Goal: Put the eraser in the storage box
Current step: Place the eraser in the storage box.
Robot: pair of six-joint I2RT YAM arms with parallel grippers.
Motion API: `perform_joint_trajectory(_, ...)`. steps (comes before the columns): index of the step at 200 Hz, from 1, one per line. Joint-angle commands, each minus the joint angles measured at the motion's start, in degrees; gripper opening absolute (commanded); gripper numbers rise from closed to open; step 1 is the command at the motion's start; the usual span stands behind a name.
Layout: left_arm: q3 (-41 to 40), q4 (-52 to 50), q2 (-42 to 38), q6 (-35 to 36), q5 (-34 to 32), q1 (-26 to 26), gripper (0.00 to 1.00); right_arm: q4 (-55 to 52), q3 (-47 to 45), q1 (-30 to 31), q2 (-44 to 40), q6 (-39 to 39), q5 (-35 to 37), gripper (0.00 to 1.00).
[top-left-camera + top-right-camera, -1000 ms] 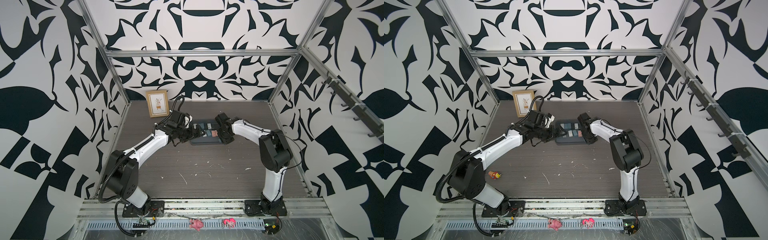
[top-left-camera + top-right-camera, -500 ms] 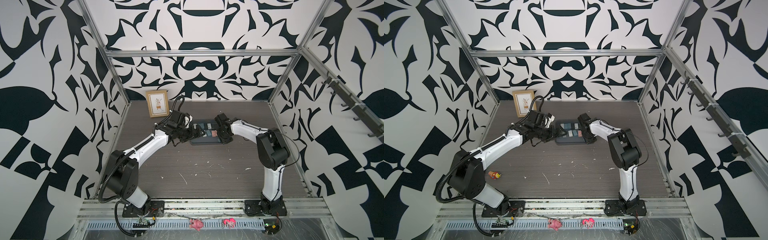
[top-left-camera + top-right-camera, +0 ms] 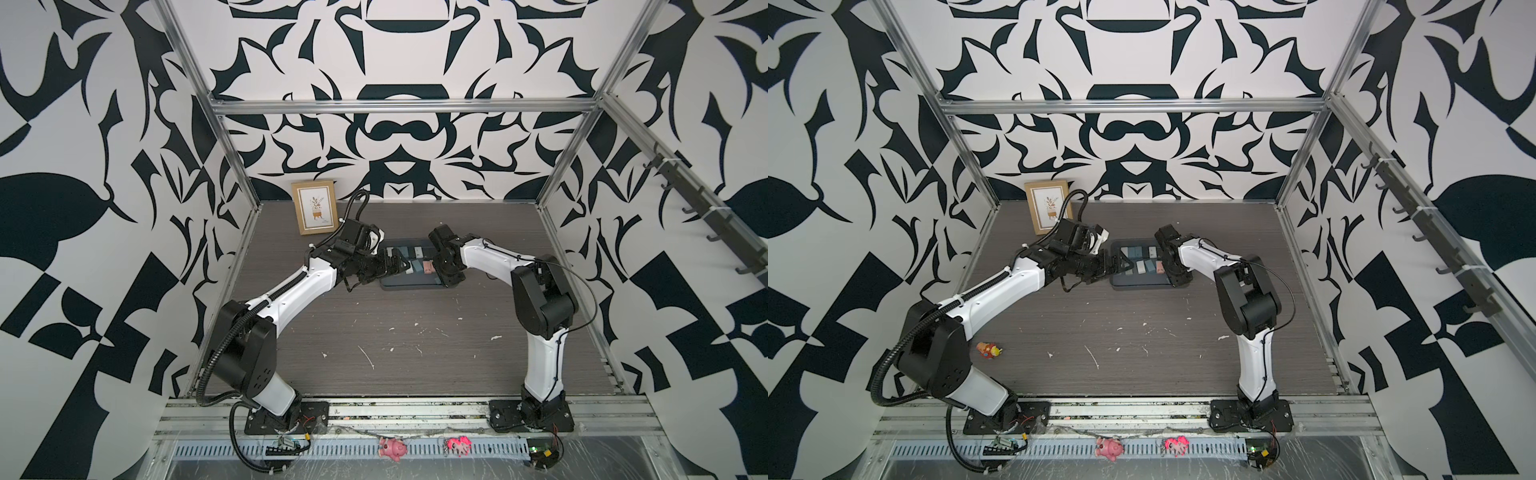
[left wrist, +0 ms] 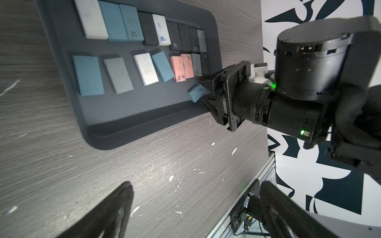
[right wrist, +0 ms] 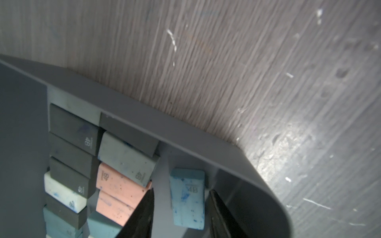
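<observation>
One storage box [image 4: 115,131] on tabletop [image 4: 144,175]; two rows of erasers inside, two pink erasers [image 4: 177,68] among them. One light-blue eraser [image 5: 187,197] inside box near rounded corner, between fingers of right gripper [image 5: 181,190]; jaws apart, gap each side. Left gripper [image 4: 195,216] spread wide over tabletop beside box, holding nothing. One picture frame [image 3: 313,206] at back wall. One orange toy [image 3: 988,350] shows in a top view only. Only wrist views show eraser print.

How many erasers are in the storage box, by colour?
Blue erasers: 5
Black erasers: 5
White erasers: 3
Grey erasers: 3
Pink erasers: 2
Total: 18, all inside the storage box.
</observation>
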Motion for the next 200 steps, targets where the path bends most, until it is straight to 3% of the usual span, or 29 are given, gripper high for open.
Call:
perform_joint_trajectory(1, 2.5, -3.8, 0.8, 1.5, -2.2, 0.3, 0.99, -3.5, 0.5, -0.3, -4.0, -0.7, 1.7, 0.48)
perform_joint_trajectory(60, 6.6, -10.1, 0.3, 4.9, -10.9, 1.7, 0.99, -3.5, 2.6, -0.7, -6.5, -6.3, 2.5, 0.59)
perform_joint_trajectory(92, 10.0, -15.2, 0.0, 8.1, -17.3, 5.9, 0.99, -3.3, 5.3, -0.8, -7.8, -11.0, 4.5, 0.70)
perform_joint_trajectory(102, 10.7, -16.7, -0.1, 8.3, -18.5, 8.1, 0.99, -3.0, 6.6, -0.8, -7.9, -13.4, 4.5, 0.77)
perform_joint_trajectory(119, 10.8, -18.7, 0.1, 8.0, -18.6, 12.5, 0.99, -2.0, 9.5, -0.7, -7.6, -19.6, 3.5, 0.80)
perform_joint_trajectory(124, 10.8, -19.3, 0.3, 7.8, -18.3, 14.0, 0.99, -2.9, 10.9, -0.7, -7.4, -21.4, 3.6, 0.94)
perform_joint_trajectory(128, 10.7, -19.6, 0.5, 7.5, -17.7, 15.1, 0.99, -2.9, 11.8, -0.6, -7.3, -23.5, 3.6, 0.96)
perform_joint_trajectory(150, 9.7, -20.7, 2.9, 6.3, -10.4, 22.0, 0.99, -2.2, 16.5, 0.6, -6.8, -34.9, 3.5, 0.96)
perform_joint_trajectory(159, 9.0, -20.5, 4.1, 5.6, -8.8, 23.7, 0.99, -0.1, 17.4, 1.1, -6.7, -40.4, -0.2, 0.96)
perform_joint_trajectory(200, 10.9, -21.6, 10.9, 5.6, -14.0, 24.6, 0.99, -2.2, 24.3, 4.8, -3.6, -59.4, -4.1, 0.98)
